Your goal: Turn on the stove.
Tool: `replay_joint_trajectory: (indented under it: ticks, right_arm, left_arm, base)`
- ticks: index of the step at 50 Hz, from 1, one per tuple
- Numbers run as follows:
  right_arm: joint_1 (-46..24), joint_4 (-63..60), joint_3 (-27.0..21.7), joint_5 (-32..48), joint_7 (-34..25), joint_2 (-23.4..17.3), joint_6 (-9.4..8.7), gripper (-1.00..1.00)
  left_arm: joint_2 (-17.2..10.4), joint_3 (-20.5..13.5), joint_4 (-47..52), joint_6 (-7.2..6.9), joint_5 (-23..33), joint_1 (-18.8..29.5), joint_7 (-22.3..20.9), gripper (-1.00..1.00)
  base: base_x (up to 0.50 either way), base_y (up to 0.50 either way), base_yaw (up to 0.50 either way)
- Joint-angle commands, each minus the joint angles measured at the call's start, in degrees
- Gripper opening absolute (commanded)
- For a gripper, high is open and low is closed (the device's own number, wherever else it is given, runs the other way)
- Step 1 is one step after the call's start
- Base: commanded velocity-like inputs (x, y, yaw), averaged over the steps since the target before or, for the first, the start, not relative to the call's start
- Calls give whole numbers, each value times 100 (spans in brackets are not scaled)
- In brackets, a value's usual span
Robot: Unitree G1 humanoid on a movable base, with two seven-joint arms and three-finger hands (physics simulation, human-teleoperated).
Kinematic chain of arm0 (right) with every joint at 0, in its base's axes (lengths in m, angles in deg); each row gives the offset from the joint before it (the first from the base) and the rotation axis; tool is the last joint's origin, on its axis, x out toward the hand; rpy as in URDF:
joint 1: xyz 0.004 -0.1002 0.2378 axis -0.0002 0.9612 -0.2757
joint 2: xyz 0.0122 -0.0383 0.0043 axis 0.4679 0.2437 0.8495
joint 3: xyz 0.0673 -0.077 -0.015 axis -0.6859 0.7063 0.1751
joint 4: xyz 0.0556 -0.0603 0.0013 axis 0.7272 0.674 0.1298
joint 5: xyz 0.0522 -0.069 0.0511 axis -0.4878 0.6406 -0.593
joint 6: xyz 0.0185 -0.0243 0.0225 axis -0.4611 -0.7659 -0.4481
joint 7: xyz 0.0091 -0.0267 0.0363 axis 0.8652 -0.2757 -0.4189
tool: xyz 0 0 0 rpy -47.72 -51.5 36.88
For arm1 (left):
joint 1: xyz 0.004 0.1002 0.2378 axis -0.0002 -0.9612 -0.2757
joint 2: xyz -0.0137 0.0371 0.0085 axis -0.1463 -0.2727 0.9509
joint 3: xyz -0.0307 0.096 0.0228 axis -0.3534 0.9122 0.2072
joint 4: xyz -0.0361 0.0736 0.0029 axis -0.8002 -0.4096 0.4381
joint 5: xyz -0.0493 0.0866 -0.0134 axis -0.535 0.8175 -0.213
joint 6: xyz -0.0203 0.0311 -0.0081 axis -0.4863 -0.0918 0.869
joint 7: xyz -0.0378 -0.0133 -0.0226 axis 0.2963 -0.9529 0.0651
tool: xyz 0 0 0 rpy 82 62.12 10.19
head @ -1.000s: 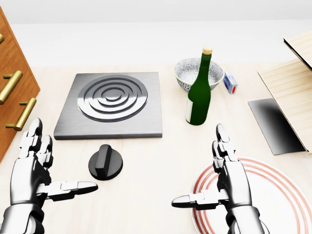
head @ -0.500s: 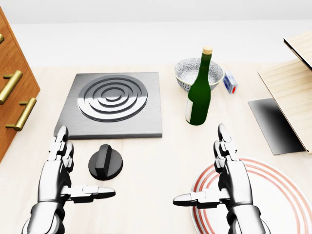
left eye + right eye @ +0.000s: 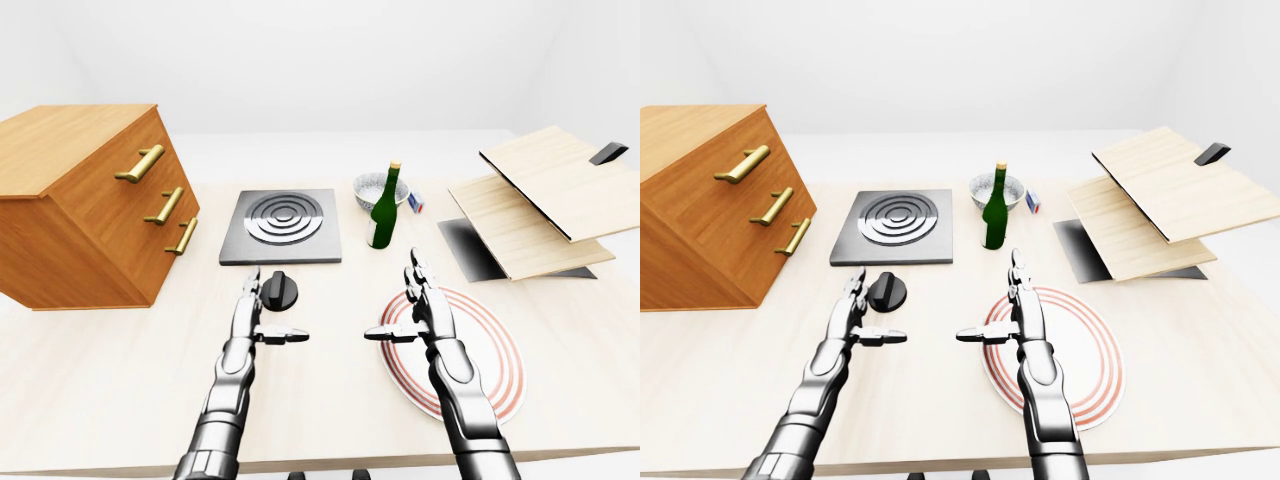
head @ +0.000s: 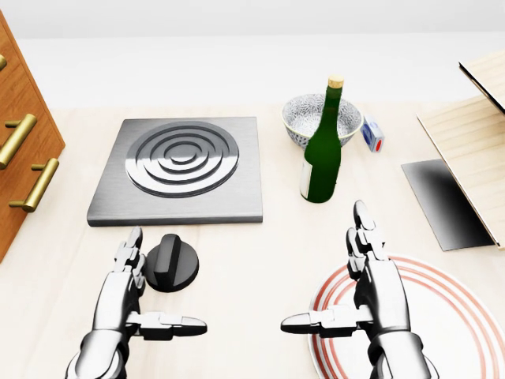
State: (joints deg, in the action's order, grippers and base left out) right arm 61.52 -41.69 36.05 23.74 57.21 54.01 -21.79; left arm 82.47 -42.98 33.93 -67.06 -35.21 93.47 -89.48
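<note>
Both hands open, the left beside the stove knob, nothing gripped.

The left hand point(image 4: 118, 304) hovers with fingers straight and thumb stretched out to the right, its fingertips just left of the black stove knob point(image 4: 171, 262); whether they touch it cannot be told. The right hand point(image 4: 371, 296) is likewise spread open, thumb pointing left, over the left edge of the red-ringed plate point(image 4: 450, 316). The knob sits on the light wooden table point(image 4: 260, 260) just near of the grey stove plate point(image 4: 181, 167) with its concentric rings. Right of the stove stands a green bottle point(image 4: 323, 154), a patterned bowl point(image 4: 304, 118) behind it. A wooden drawer chest point(image 3: 90, 205) stands far left.
</note>
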Motion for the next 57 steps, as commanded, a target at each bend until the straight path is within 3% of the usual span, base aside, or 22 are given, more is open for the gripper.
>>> replay_joint_trajectory:
  ticks: [1,17,30,39,49,53,57]
  right_arm:
    - [21,-59,-3,-10,-6,0,-30,100]
    - [-22,20,-1,-2,4,0,-4,100]
    - [-112,-30,-92,-93,31,-36,-138,100]
    - [-166,10,-122,-120,50,-50,-153,100]
    - [-188,12,-141,-148,52,-62,-177,100]
    - [-186,28,-134,-140,62,-59,-157,100]
    - [-179,49,-118,-122,72,-54,-131,100]
  left_arm:
    - [98,141,-373,0,106,40,-60,100]
    - [245,329,-444,0,329,-72,-113,100]
    - [431,738,1117,0,377,-947,-519,100]
    - [445,842,1398,0,423,-1111,-549,100]
    - [406,742,1392,0,335,-1008,-585,100]
    - [346,534,1053,0,212,-664,-556,100]
    - [279,239,-35,0,2,71,-411,100]
  base:
    - [0,0,0]
    - [0,0,0]
    - [0,0,0]
    - [0,0,0]
    - [0,0,0]
    - [0,0,0]
    - [0,0,0]
